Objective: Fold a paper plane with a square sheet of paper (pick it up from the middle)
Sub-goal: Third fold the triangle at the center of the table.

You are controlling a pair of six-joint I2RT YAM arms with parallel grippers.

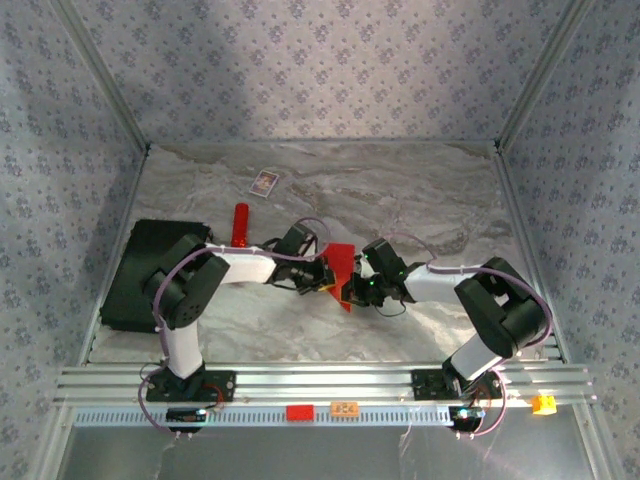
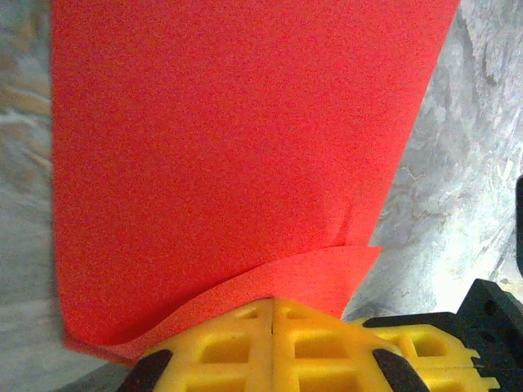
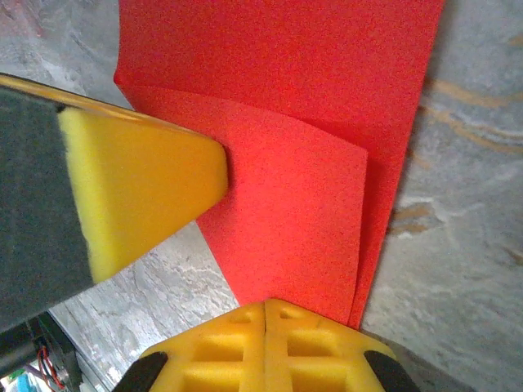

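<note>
Currently the square sheet of paper [image 1: 340,262] [image 2: 229,147] [image 3: 286,204], bent over so two red layers overlap, lies on the marble table [image 1: 400,190], well to the right of the black mat [image 1: 145,270]. On the mat's side, the left gripper [image 1: 322,275] [image 2: 272,304] has its yellow fingers pressed together on the sheet's edge. On the side away from the mat, the right gripper [image 1: 352,290] [image 3: 265,304] clamps it likewise. A red stick [image 1: 240,223] sits just past the mat's far right corner.
</note>
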